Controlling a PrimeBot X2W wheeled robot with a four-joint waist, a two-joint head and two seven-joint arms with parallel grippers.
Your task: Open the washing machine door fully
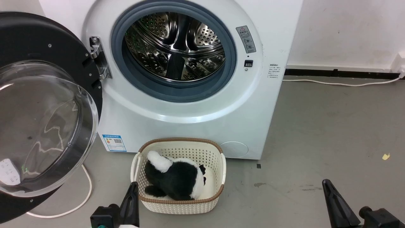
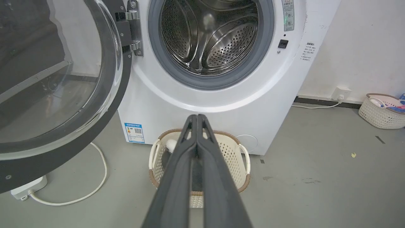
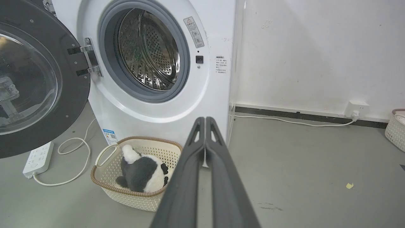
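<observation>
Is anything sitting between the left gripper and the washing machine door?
Only a white cable. The left gripper, shut, has floor with that cable on it between it and the washing machine door. The basket sits to its right, outside that path; the cable also lies on the floor under the door.

warning-triangle sticker (image 1: 246, 39) on washer (image 1: 190, 126) front | QR-code label (image 1: 115, 142) at its lower left | wording too small to read
</observation>
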